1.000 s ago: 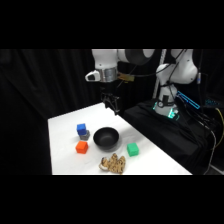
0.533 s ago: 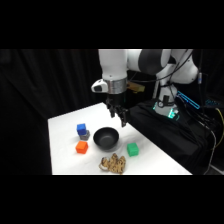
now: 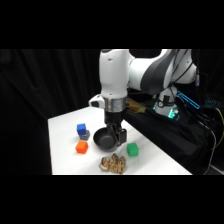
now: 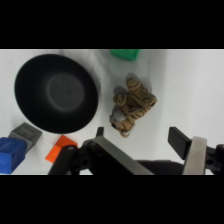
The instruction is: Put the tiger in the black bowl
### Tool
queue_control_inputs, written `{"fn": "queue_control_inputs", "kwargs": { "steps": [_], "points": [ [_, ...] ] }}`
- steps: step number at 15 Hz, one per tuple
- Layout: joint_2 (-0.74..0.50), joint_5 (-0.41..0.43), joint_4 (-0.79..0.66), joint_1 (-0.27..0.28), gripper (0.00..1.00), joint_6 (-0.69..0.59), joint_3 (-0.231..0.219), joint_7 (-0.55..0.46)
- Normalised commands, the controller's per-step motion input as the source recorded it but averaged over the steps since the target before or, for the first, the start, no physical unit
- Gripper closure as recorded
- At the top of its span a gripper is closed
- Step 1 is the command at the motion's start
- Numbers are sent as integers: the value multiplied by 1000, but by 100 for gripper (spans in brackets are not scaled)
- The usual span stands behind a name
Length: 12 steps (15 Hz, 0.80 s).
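The tiger (image 3: 112,164) (image 4: 131,105), a lumpy tan toy with dark stripes, lies on the white table (image 3: 65,160) near its front edge. Just behind it sits the glossy black bowl (image 3: 103,140) (image 4: 56,93), with nothing inside. My gripper (image 3: 119,141) (image 4: 140,137) hangs low over the bowl's right rim, above and behind the tiger. It is open: in the wrist view its two fingers (image 4: 182,142) stand wide apart with nothing between them, and the tiger lies just ahead of them.
A green cube (image 3: 132,149) (image 4: 124,53) sits right of the bowl. An orange cube (image 3: 81,147) (image 4: 61,148) is to the bowl's left. A blue cube (image 3: 81,129) (image 4: 10,152) and a grey block (image 3: 85,135) (image 4: 26,134) lie behind that. Dark equipment borders the table's right side.
The arm has swung forward and come down, from high over the table's back to just above the bowl and tiger. The objects have not moved.
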Motion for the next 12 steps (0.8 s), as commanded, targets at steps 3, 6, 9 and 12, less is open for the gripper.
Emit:
{"fn": "queue_control_inputs", "kwargs": {
  "steps": [3,6,9,12],
  "points": [
    [483,-96,329,155,0,303,-132,218],
    [408,-83,253,193,0,243,-160,196],
    [343,-39,192,195,0,245,-152,169],
    [260,-47,158,224,0,227,-162,164]
  ]
}}
